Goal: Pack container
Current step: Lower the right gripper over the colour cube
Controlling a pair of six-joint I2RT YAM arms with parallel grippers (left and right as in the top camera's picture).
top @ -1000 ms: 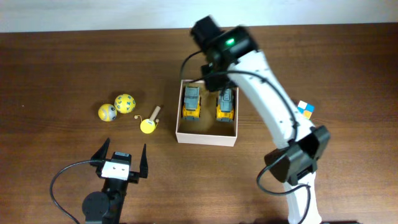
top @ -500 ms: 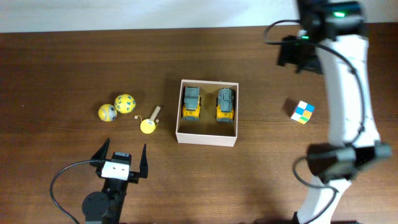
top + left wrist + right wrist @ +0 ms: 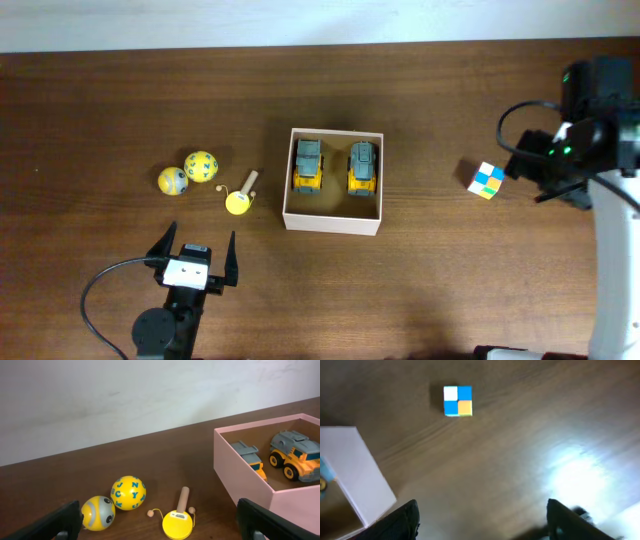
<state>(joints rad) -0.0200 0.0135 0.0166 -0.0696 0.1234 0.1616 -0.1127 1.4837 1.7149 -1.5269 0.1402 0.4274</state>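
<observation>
Cardboard container [image 3: 333, 221], two yellow trucks [image 3: 309, 166] inside; colour cube [image 3: 486, 181] well apart; my right pincer [image 3: 482, 516] and left pincer [image 3: 200, 240] both released.

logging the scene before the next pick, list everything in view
container: 1, white outside, tan inside, table centre
toy trucks: 2, yellow-grey, inside the container
balls: 2, yellow, left of the container
paddle toy: 1, yellow, between balls and container
cube: 1, multicoloured, right of the container
table: 1, dark brown
left end effector: 1, black, open, at the near table edge
right end effector: 1, black, open, near the cube
</observation>
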